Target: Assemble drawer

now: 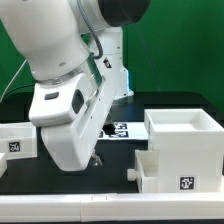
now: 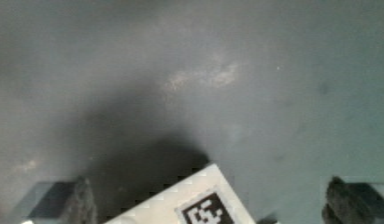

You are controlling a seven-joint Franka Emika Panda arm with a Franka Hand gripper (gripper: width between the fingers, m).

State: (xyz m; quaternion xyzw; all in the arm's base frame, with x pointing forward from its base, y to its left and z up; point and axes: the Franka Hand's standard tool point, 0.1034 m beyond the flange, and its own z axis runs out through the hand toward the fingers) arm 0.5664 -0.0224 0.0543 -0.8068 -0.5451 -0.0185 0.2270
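A low white open-topped drawer tray (image 1: pixel 14 140) with a square tag on its front sits at the exterior view's left edge, partly cut off. The tall white cube casing (image 1: pixel 183 128) stands at the exterior view's right. A lower white boxy part (image 1: pixel 165 173) adjoins its front. My gripper (image 1: pixel 93 157) hangs low over the black table between them, touching neither. In the wrist view my gripper (image 2: pixel 210 206) is open and empty. Its dark fingers (image 2: pixel 61 202) show wide apart over the dark table.
The marker board (image 1: pixel 120 130) lies behind my gripper, and its tagged white corner (image 2: pixel 203 205) shows below the fingers in the wrist view. My bulky arm hides the table's middle. A white strip (image 1: pixel 110 208) runs along the table's front edge.
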